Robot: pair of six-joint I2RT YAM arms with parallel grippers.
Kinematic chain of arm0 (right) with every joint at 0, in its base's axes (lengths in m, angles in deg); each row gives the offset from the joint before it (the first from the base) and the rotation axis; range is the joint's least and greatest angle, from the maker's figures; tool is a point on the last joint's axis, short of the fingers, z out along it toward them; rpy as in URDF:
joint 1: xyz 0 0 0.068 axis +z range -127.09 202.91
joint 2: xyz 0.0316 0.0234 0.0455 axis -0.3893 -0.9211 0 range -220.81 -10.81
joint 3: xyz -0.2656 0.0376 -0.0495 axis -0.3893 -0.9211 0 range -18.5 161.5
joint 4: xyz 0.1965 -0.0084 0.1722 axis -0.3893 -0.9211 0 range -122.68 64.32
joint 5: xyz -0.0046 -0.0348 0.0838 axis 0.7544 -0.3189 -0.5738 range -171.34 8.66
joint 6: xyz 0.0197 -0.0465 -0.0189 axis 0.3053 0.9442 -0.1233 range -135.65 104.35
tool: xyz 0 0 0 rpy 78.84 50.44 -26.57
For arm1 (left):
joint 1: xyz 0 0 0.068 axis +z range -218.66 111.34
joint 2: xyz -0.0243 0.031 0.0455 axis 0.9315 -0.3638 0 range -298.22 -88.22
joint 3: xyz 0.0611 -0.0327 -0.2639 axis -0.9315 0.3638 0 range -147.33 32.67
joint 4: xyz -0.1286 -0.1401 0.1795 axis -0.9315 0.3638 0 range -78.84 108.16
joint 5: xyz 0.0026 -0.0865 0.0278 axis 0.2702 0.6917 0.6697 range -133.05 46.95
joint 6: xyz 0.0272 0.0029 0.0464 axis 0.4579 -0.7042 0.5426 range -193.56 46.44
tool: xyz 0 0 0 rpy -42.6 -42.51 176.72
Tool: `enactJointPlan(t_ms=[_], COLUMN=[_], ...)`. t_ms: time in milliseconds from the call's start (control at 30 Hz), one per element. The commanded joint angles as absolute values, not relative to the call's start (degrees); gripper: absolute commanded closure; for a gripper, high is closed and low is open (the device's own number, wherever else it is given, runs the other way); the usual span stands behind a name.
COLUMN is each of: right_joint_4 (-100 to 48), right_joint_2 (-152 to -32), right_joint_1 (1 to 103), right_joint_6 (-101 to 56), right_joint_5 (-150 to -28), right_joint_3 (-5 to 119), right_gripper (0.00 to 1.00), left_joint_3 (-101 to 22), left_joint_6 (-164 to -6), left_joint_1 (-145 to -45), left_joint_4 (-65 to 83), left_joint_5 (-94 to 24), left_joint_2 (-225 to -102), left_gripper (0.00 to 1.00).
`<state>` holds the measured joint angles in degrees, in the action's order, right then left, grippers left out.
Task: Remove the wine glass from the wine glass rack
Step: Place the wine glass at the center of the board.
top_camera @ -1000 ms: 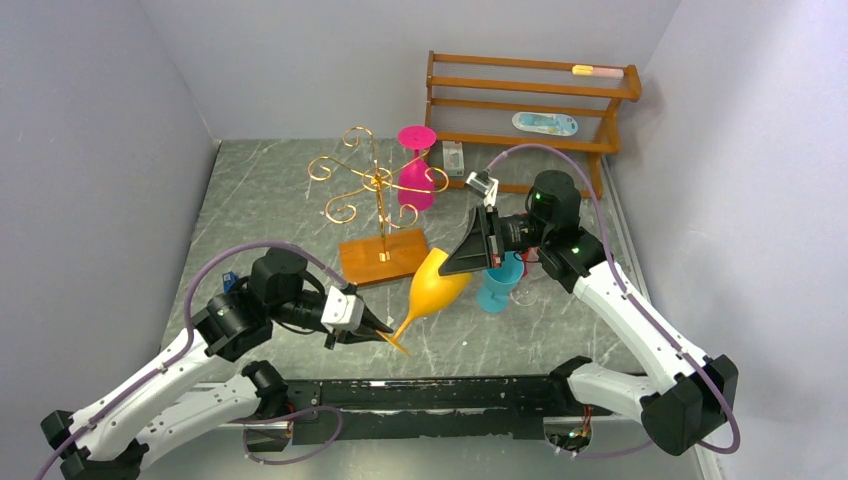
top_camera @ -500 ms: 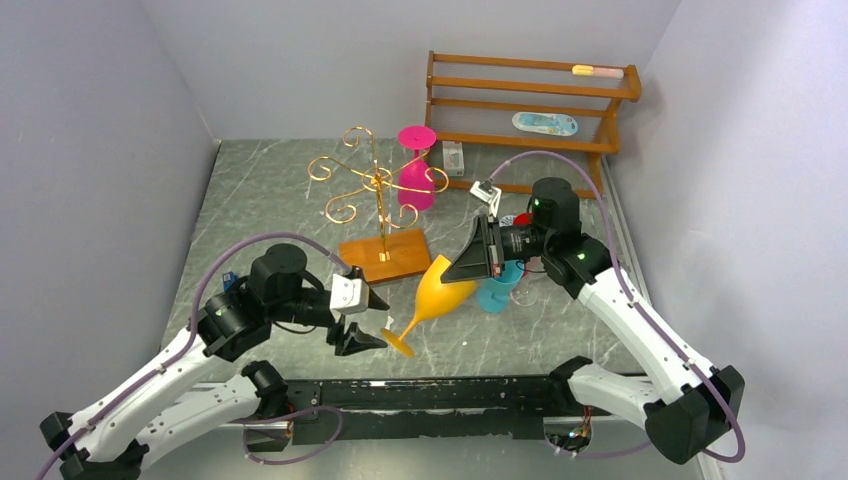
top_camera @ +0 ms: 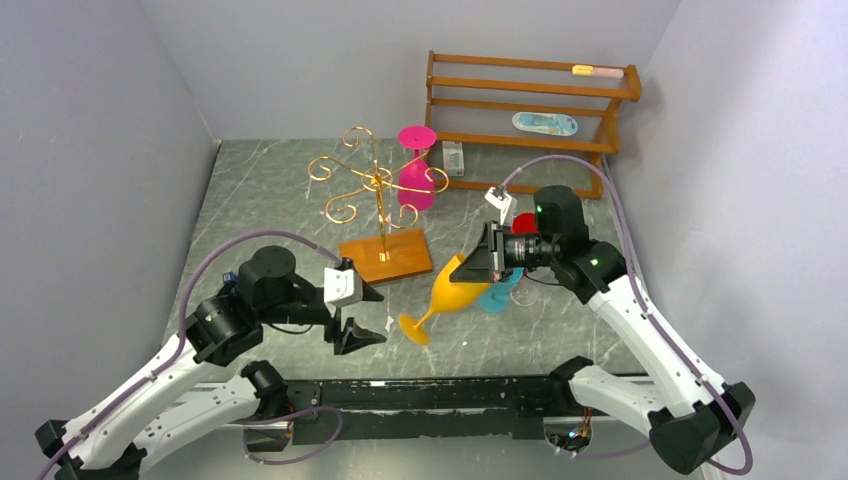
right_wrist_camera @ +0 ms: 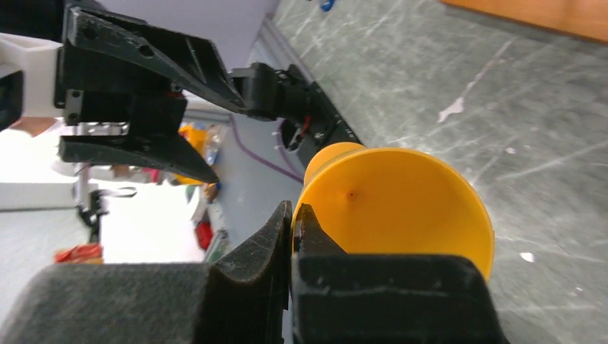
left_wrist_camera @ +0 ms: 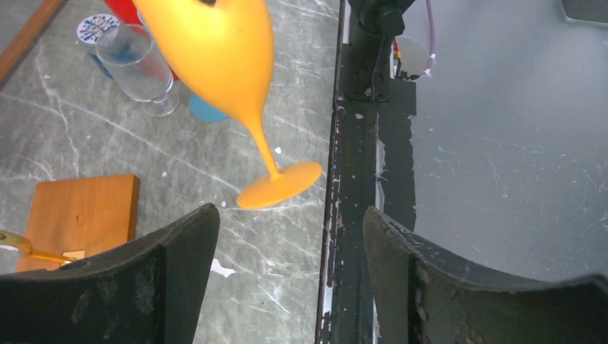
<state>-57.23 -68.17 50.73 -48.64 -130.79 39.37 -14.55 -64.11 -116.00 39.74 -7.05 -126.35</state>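
Pinching the rim of the orange wine glass (top_camera: 450,290), the right gripper (top_camera: 478,265) was clamped on it w/ one finger inside the bowl and one outside, as the R wrist view showed. Glass was off the wine glass rack (top_camera: 385,258), just right of its wooden base, tilted: bowl up at the gripper, stem and foot slanting down toward the near edge of the table (top_camera: 270,210). Couldn't tell if the foot touched the tabletop. Left gripper (top_camera: 368,315) had its jaws spread wide w/ nothing between them, near the foot but apart from it. A pink glass (top_camera: 415,180) hung upside down on the rack's far side. A blue glass (top_camera: 497,297) sat just behind the orange one, and a clear glass (left_wrist_camera: 140,68) stood beside it. Wooden shelf (top_camera: 530,100) stood at the back wall.
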Motion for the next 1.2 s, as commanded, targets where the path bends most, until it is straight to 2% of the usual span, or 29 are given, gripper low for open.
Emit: enactJointPlan(t_ms=[0, 200, 233, 300, 567, 767, 833, 967, 1167], right_joint_4=[-65.56, -71.35, -72.37, -75.03, -83.25, -78.91, -77.54, -77.14, -72.74], right_joint_2=[-65.00, -59.45, -58.65, -57.20, -56.97, -57.43, -58.62, -63.07, -70.41], right_joint_1=[51.45, 51.58, 51.62, 51.63, 51.62, 51.77, 52.48, 58.49, 77.74], right_joint_6=[-43.08, -40.38, -39.82, -38.93, -39.69, -40.28, -39.75, -37.35, -40.33], right_joint_5=[-120.06, -109.69, -108.17, -104.91, -94.96, -98.07, -95.53, -88.19, -72.41], right_joint_3=[41.53, 40.87, 40.76, 40.81, 40.36, 39.22, 40.71, 46.43, 50.24], right_gripper=[1.00, 1.00, 1.00, 1.00, 1.00, 1.00, 1.00, 1.00, 1.00], left_joint_3=[-16.65, -16.50, -16.24, -15.52, -15.23, -14.35, -14.39, -14.61, -15.10], left_joint_6=[-66.29, -68.21, -68.65, -69.43, -70.10, -70.47, -70.65, -71.36, -71.30], left_joint_1=[-115.70, -115.76, -115.77, -115.77, -115.76, -115.77, -115.76, -115.75, -115.75], left_joint_4=[39.95, 39.13, 38.32, 37.06, 36.67, 35.10, 34.78, 34.42, 35.98], left_joint_5=[-9.84, -14.26, -14.77, -16.02, -19.13, -22.26, -23.13, -25.36, -27.82], left_joint_2=[-127.61, -127.37, -127.00, -126.34, -125.70, -124.03, -123.75, -123.06, -122.49], left_gripper=[0.22, 0.19, 0.09, 0.03, 0.03, 0.03, 0.03, 0.03, 0.03])
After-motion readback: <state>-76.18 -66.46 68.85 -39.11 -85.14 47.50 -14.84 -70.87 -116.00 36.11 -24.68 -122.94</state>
